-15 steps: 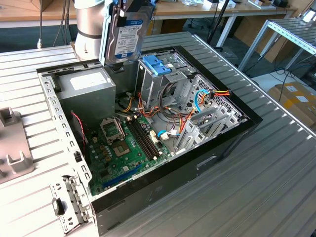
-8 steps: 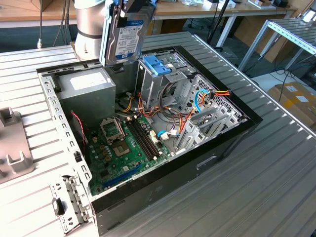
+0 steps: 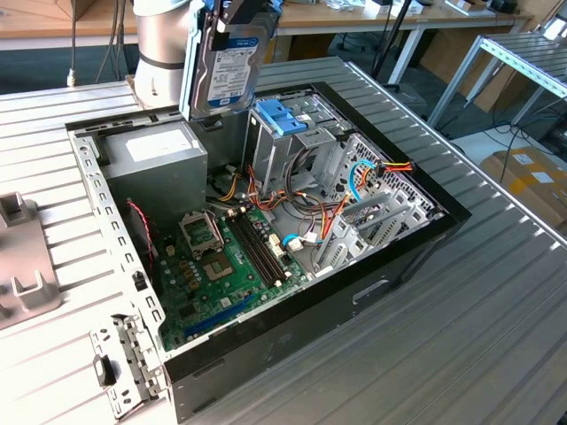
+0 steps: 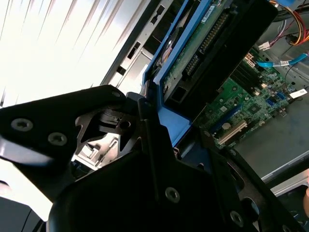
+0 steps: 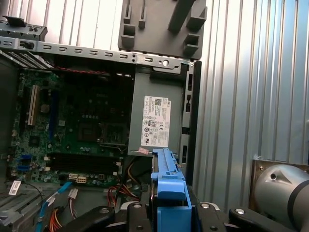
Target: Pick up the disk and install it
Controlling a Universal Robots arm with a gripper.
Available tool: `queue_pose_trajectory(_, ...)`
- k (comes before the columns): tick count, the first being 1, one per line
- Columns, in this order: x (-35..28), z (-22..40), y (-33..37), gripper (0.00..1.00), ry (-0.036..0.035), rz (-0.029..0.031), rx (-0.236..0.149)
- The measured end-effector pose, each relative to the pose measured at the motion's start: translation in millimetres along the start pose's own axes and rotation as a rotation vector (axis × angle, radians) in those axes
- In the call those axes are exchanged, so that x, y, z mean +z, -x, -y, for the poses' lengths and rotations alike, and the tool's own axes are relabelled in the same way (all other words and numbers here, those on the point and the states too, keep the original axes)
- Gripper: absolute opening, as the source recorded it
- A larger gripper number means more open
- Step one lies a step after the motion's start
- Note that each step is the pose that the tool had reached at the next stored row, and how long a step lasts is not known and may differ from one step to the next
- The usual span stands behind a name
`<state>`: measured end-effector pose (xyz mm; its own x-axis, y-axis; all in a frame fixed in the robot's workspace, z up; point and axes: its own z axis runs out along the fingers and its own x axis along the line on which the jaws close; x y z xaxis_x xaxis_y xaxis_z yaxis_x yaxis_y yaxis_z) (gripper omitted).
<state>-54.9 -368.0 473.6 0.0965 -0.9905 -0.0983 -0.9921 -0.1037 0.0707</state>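
The disk (image 3: 229,66), a grey-metal hard drive with a label and a light-blue side rail, hangs upright above the back of the open computer case (image 3: 372,283), over the power supply's inner end. My gripper (image 3: 234,18) is shut on its upper end. In the second wrist view the disk's (image 4: 203,43) circuit-board side and blue rail run away from the gripper (image 4: 176,133), with black fingers (image 4: 147,121) on either side. The first wrist view looks along the disk's blue rail (image 5: 167,179) from the gripper (image 5: 169,210), with the motherboard (image 5: 82,125) below.
Inside the case lie the grey power supply (image 3: 159,155), the green motherboard (image 3: 221,266), a metal drive cage with a blue two-tab piece (image 3: 275,115) and loose coloured cables (image 3: 328,212). A grey fixture (image 3: 22,257) sits on the ribbed table at the exterior view's left.
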Motion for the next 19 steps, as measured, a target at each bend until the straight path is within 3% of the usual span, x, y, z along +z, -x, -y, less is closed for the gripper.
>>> queue_pose_trajectory(14,0.1,0.8,-4.3,0.37,0.0000,0.0000,0.000)
queue_pose_trajectory(19,-0.4,1.1,-9.3,0.37,0.0001,-0.0001,0.000)
